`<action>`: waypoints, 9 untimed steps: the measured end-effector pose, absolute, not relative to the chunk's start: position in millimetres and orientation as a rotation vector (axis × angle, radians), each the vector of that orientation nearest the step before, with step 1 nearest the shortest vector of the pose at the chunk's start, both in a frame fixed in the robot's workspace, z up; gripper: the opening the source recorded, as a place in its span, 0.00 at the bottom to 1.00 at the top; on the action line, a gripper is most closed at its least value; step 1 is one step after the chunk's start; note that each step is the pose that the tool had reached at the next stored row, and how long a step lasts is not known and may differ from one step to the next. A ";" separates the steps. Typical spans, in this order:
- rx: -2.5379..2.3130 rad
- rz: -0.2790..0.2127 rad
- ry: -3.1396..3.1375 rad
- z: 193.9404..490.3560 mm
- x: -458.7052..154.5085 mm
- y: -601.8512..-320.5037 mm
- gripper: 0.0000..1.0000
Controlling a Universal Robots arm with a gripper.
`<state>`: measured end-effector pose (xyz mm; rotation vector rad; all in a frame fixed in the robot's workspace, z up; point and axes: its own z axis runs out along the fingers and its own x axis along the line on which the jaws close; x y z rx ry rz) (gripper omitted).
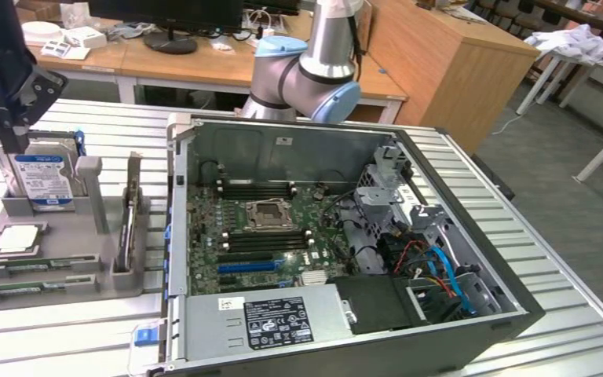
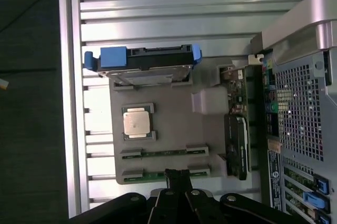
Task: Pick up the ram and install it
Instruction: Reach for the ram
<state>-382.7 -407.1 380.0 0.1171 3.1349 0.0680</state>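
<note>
Nothing's lifted yet: the ram [image 2: 152,174] lies in its grey holder [image 2: 174,124] on the tabletop [image 2: 158,19], at nine o'clock from the open case [image 1: 490,322] (memory slots [image 1: 263,189] look bare), while the end effector [image 2: 178,175] hangs over it, pressed together and empty.

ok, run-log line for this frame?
stage: pre-pick | gripper: above fixture, nearest ram | ram: two sticks in fixture, none lifted | PC case: open
</note>
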 end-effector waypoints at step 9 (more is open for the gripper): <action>0.117 0.068 3.135 379.9 -382.7 -418.8 0.11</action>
